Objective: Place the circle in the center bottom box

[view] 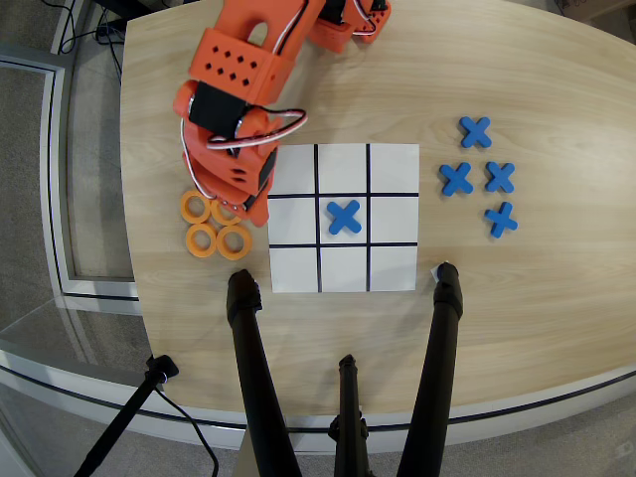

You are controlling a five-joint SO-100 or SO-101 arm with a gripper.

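Four orange rings lie left of the grid in the overhead view. My gripper [235, 207] is lowered over the upper right ring [223, 212], which shows partly between the two fingers; the jaws look open on either side of it. The other rings [194, 207], [203, 240], [235, 241] lie free on the table. The centre bottom box [343, 169] is the middle cell of the grid row farthest from my base, at the bottom of the grid in this view, and it holds nothing. A blue X [344, 217] sits in the grid's central cell.
Several blue X pieces [476, 131], [456, 179], [500, 177], [501, 220] lie right of the grid. Black tripod legs [248, 338], [442, 328] stand at the table's near edge below the grid. My arm's body [238, 70] reaches in from the top.
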